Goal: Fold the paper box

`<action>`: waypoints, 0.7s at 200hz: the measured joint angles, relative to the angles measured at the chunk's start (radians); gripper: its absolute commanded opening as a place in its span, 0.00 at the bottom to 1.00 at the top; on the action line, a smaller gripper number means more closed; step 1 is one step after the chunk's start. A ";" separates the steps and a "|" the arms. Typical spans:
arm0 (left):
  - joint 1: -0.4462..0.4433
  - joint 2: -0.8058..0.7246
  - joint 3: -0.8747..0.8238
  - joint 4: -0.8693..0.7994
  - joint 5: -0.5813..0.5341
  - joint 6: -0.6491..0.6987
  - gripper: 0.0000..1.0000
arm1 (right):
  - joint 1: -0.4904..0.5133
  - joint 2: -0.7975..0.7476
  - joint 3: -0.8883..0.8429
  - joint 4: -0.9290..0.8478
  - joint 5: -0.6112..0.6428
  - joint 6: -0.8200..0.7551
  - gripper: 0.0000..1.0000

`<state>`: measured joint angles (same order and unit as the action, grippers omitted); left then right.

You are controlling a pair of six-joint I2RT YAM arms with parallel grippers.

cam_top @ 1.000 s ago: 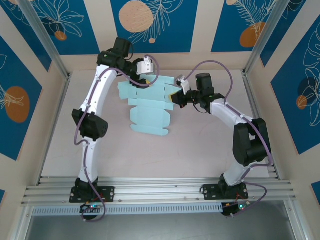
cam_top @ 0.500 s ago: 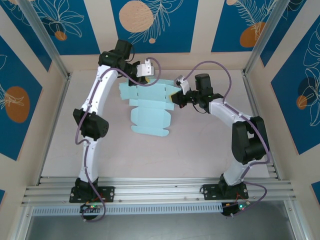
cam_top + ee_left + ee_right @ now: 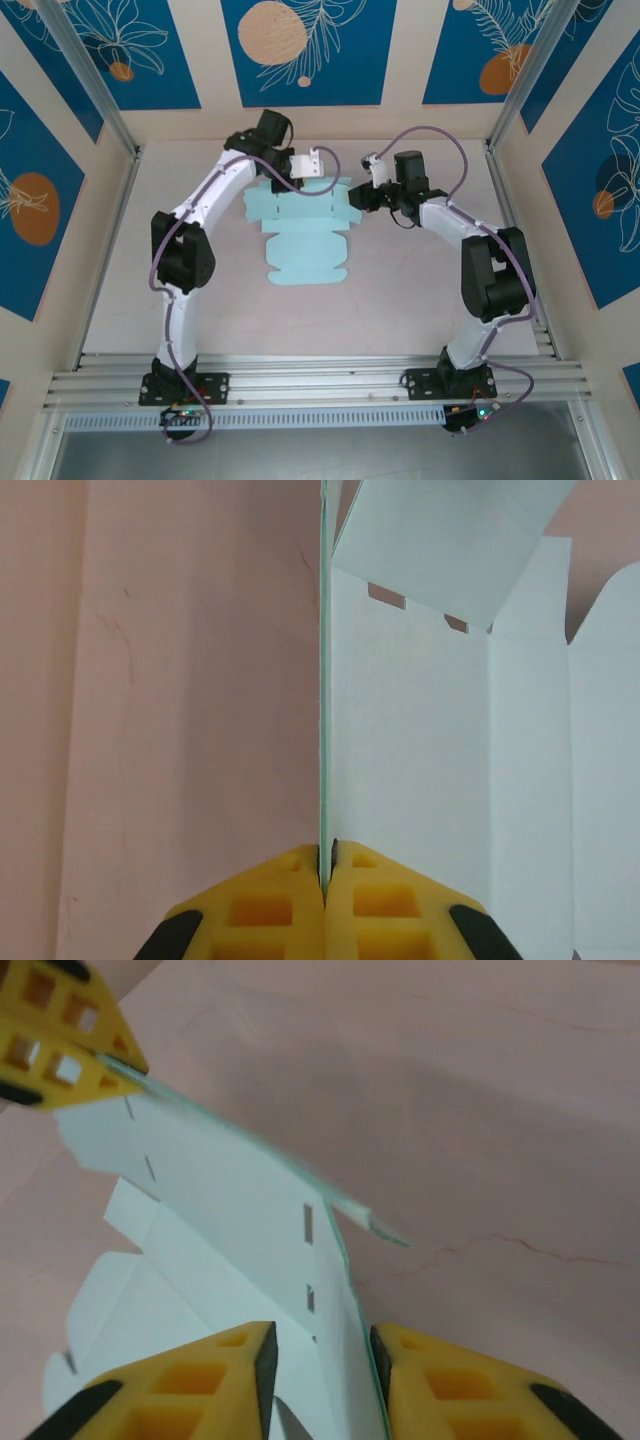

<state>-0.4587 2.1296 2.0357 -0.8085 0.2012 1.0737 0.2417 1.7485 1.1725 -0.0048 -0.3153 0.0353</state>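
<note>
Surroundings: pale pink-beige table [image 3: 420, 290], fenced by aluminium posts [image 3: 95, 85]; wall panels [image 3: 300, 50] in blue with orange discs and white leaf outlines.

Paper box [image 3: 300, 240]: we log it as a flat die-cut sheet of light-blue card, not yet a box. It lies at the far middle of the table between the two arms, with its rounded near end toward the bases.

Raised panel: one strip along the sheet's far edge stands up off the table. The left wrist view shows it edge-on as a thin vertical line, with the other panels spread out to its right.

Left gripper [image 3: 325, 865]: yellow fingers pressed tight together, the edge of the raised panel pinched between them.

Right gripper [image 3: 320, 1345]: fingers parted a little. The card runs up through the gap, close against the finger [image 3: 440, 1380] at the right of that view and apart from the other one — we read this as straddling, not clamping.

Cross-check: the right wrist view also catches the left gripper's yellow tips at upper left, nipping the far end of the same panel.

Slots [image 3: 308, 1222]: short cuts in a row near the panel's fold.

Arms: in the top view both reach to the sheet's far edge — wrists near each other, not touching.
</note>
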 measured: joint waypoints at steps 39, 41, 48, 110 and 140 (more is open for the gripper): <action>-0.055 -0.076 -0.264 0.284 -0.135 -0.047 0.00 | -0.032 -0.001 -0.042 -0.018 0.088 0.105 0.56; -0.056 -0.080 -0.275 0.298 -0.140 -0.048 0.00 | -0.033 -0.002 -0.043 -0.019 0.089 0.108 0.57; -0.059 -0.096 -0.307 0.343 -0.148 -0.060 0.00 | -0.040 -0.006 -0.053 -0.018 0.092 0.129 0.60; -0.059 -0.235 -0.481 0.618 -0.158 -0.122 0.00 | -0.055 0.009 -0.060 -0.021 0.077 0.253 0.81; -0.059 -0.245 -0.540 0.687 -0.153 -0.122 0.00 | -0.059 0.101 0.022 -0.031 0.081 0.300 0.84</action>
<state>-0.5179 1.8851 1.4956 -0.1215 0.0486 0.9516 0.1825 1.8492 1.1942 -0.0360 -0.2340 0.3351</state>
